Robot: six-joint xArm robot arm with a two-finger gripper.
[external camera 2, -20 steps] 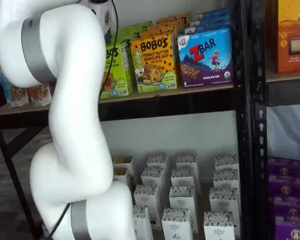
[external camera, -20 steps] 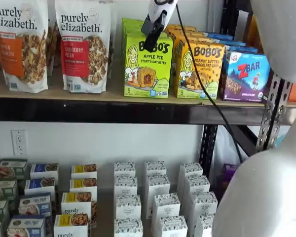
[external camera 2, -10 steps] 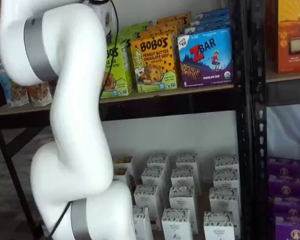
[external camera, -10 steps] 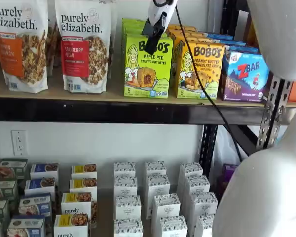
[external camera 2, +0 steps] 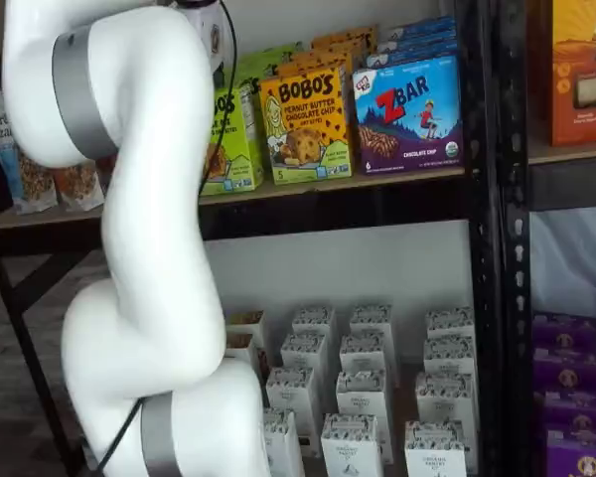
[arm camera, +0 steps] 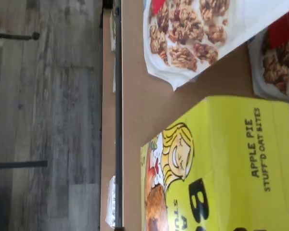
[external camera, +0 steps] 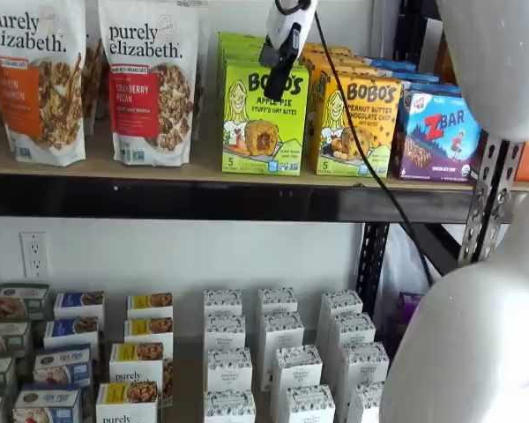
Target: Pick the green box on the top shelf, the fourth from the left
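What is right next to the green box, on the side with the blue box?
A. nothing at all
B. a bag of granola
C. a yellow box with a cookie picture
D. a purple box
C: in a shelf view the green box stands on the top shelf with a yellow box of peanut butter chocolate chip bites beside it, and the blue box comes after that.

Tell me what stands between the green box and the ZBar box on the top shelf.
The yellow-orange Bobo's box stands between the green box and the ZBar box on the top shelf; both shelf views show it.
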